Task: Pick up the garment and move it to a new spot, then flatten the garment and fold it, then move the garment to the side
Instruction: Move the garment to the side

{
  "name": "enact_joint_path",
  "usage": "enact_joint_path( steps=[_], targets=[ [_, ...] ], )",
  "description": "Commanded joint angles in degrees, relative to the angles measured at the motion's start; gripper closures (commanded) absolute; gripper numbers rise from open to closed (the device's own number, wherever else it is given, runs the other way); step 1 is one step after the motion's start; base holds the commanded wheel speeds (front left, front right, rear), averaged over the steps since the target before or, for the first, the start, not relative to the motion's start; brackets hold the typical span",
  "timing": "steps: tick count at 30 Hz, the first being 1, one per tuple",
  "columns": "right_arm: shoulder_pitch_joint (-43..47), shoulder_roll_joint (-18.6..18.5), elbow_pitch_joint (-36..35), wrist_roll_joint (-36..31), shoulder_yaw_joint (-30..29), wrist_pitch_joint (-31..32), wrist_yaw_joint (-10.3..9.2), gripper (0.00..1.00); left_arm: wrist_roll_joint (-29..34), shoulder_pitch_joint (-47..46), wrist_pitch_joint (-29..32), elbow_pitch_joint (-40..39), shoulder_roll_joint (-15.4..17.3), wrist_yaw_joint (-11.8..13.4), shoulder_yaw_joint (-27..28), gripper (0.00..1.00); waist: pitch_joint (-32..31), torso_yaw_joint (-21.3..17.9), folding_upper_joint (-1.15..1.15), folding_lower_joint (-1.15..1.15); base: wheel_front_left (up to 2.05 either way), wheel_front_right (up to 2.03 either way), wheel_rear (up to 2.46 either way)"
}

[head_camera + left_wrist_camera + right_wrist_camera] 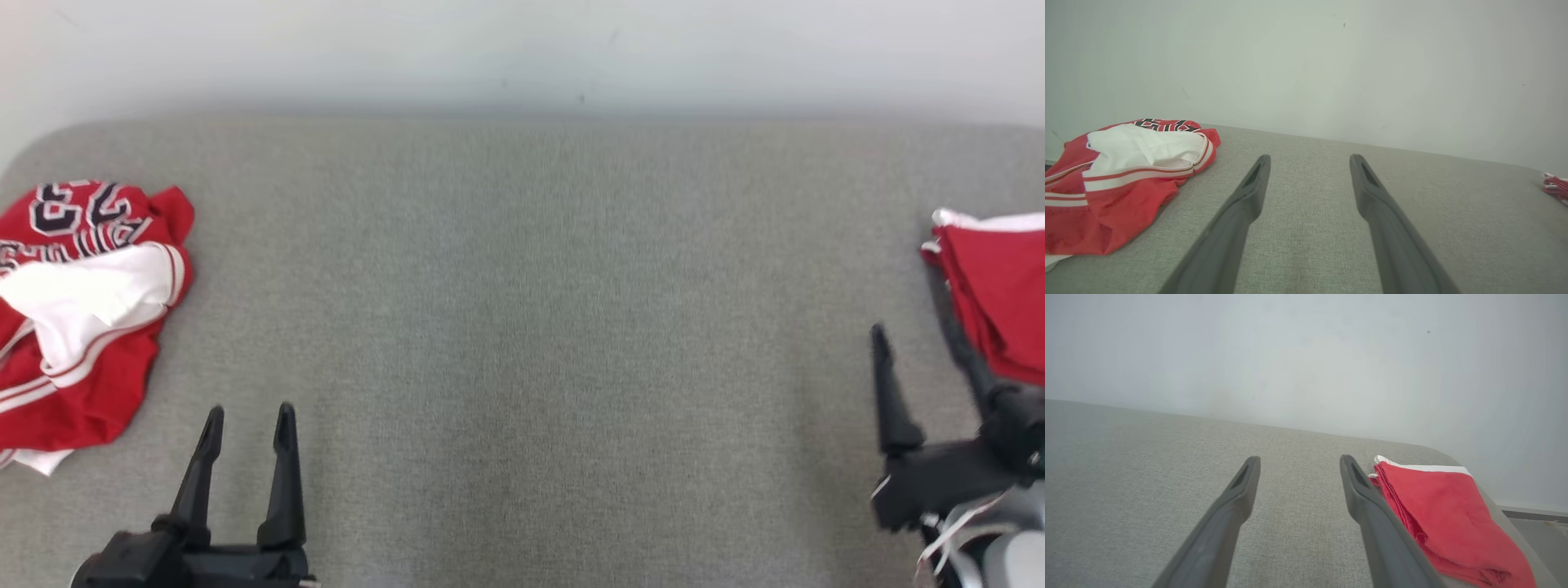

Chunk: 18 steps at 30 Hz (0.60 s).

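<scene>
Left pincer (1310, 157), right pincer (1299, 458) wide, empty; grey fabric surface (522, 327), pale wall (522, 49) behind; crumpled garment (82, 327) left.

Heaped garment (82, 327) left, folded garment (1000, 278) right.

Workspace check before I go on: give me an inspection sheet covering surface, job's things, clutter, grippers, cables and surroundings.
Surface: grey fabric surface, flat, no stains seen.
Job's things: crumpled jersey, red and white, heaped at the robot's far left; folded red garment, white-trimmed, at the far right edge.
Clutter: nothing seen.
Grippers: left gripper open, fingers apart, holding nothing, just right of the jersey; right gripper open, holding nothing, beside the folded garment.
Cables: pale strand at the right wrist; cannot tell if cable or strap.
Surroundings: plain pale wall behind the surface.
</scene>
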Motion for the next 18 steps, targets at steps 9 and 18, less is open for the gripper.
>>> enact_joint_path(
  steps=[9, 18],
  targets=[
    [5.3, 7.6, 4.3, 3.1, 3.8, -7.8, -0.15, 0.00, 1.4, 4.8, -0.2, 3.2, -0.8, -0.1, 2.0, 0.00, -9.2, -0.4, 0.01, 0.02, 0.00, 0.00, 0.00],
    [8.7, 9.5, 7.4, -0.1, 7.1, -9.6, -0.15, 0.00, 2.9, 7.0, -0.2, 5.5, -1.3, -0.1, 1.5, 0.00, -11.2, -1.5, 0.01, 0.02, 0.00, 0.00, 0.00]
  ],
)
